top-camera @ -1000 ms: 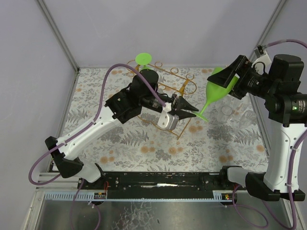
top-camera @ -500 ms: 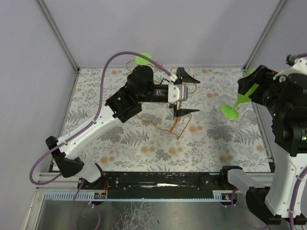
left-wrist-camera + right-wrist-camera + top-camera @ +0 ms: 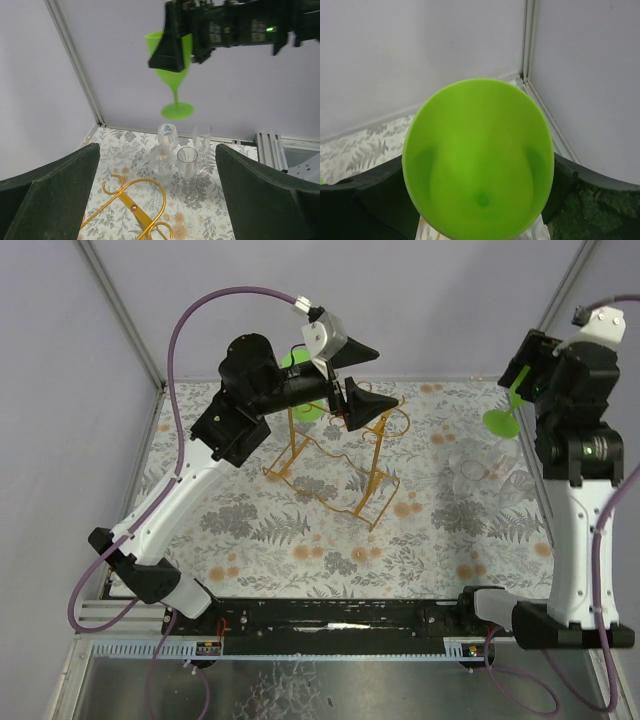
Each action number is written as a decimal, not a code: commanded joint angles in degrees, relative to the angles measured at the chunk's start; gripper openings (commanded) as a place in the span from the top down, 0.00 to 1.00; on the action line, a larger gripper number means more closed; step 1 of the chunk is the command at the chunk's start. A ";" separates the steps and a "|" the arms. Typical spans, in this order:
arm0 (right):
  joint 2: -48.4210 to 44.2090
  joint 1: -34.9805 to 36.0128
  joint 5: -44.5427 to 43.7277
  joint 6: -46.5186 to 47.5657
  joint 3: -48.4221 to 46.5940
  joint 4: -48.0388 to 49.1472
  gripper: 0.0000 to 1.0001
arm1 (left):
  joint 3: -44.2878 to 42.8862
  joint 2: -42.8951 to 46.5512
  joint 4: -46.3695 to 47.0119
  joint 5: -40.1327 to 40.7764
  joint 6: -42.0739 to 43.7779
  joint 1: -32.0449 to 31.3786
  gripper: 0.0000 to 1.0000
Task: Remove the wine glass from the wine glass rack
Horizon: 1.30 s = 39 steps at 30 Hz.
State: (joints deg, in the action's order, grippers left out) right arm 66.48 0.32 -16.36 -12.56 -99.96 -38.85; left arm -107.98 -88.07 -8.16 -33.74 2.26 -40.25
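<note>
The green wine glass (image 3: 500,421) is off the rack, held high at the right. My right gripper (image 3: 522,375) is shut on its bowl (image 3: 477,160), with a dark finger on either side. In the left wrist view the wine glass (image 3: 173,75) hangs upright, foot down, in that black gripper. The golden wire wine glass rack (image 3: 340,465) stands mid-table, and its curled loop (image 3: 135,202) shows below my left gripper (image 3: 159,195). My left gripper (image 3: 358,378) is raised above the rack's back end, open and holding nothing. A second green glass (image 3: 307,412) hangs on the rack behind the left arm.
Three clear glasses (image 3: 187,165) stand together on the patterned table (image 3: 300,540) at the right, under the held glass; they also show in the top view (image 3: 470,472). Grey walls and a metal corner post (image 3: 545,315) close in the back and sides.
My left gripper opened wide and rose from the rack's front end towards the back. The right arm carried the green glass to the right, away from the rack.
</note>
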 commanded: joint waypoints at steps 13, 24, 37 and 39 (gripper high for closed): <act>23.78 -1.42 -0.12 7.30 -4.89 32.64 0.29 | 8.44 6.98 5.06 -1.00 -7.35 7.80 0.03; 30.58 5.12 0.68 6.48 -0.21 41.24 0.32 | 11.29 7.34 5.44 -1.52 -7.87 10.27 0.03; 25.60 15.08 -8.55 7.12 22.44 55.20 0.32 | 12.59 8.11 3.59 -1.83 -7.16 11.18 0.03; 25.50 16.18 -9.76 6.93 24.35 56.45 0.32 | 12.71 8.14 3.51 -1.93 -7.22 11.24 0.03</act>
State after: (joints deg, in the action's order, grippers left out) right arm 96.79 14.57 -21.04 -5.80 -77.49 7.84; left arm -95.88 -81.34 -6.55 -34.72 -4.91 -29.47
